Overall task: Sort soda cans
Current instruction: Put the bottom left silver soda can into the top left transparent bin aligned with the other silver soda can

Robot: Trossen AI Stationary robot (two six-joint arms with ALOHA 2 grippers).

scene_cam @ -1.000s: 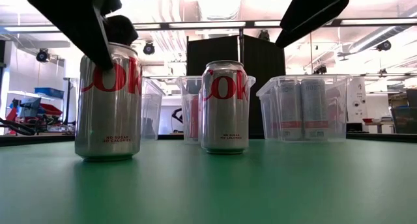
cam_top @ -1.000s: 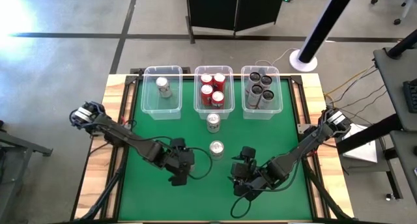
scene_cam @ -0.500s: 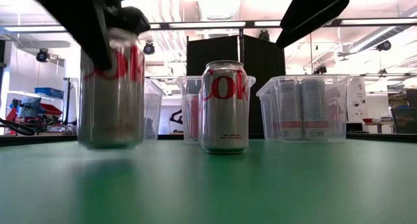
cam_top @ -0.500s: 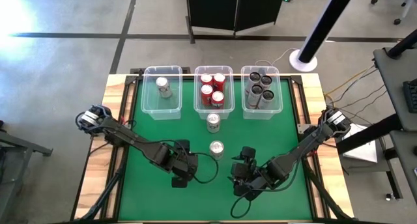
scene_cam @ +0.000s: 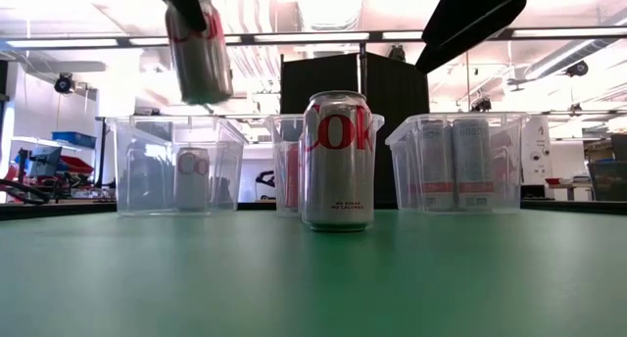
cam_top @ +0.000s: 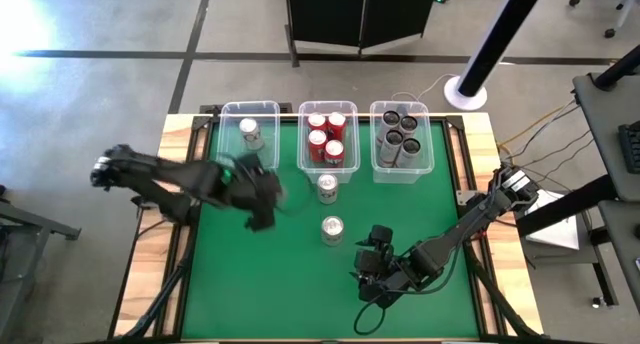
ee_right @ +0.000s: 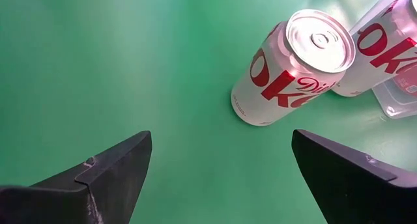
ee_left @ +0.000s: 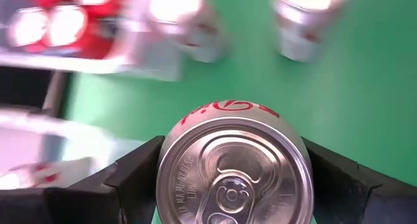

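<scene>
A silver soda can (scene_cam: 199, 51) hangs high over the table's left part, with my left gripper (cam_top: 258, 198) shut on it just in front of the left clear bin (cam_top: 224, 154). That bin holds one silver can (cam_top: 250, 134). Two more silver cans stand upright on the green mat, one mid-table (cam_top: 331, 229) and one farther back (cam_top: 327, 187). The middle bin (cam_top: 327, 166) holds red cans and the right bin (cam_top: 400, 174) holds dark ones. My right gripper (cam_top: 372, 276) stands open near the front edge, with nothing between its fingers. My left gripper pinches the silver can's upper side wall (ee_left: 168, 164) between its two fingers (ee_left: 133, 180), one on each side just below the rim. The fingers come from above, pointing down. The can hangs below them, lifted clear of the mat and tilted.
The three clear bins stand side by side along the table's far edge. Bare green mat lies at the near left and along the right side. Wooden table borders and cables run along both side edges.
My left gripper has risen from the near middle of the table and gone toward the far left, up to the left bin, still shut on the silver can. The can has left the mat, is lifted clear and now hangs tilted.
</scene>
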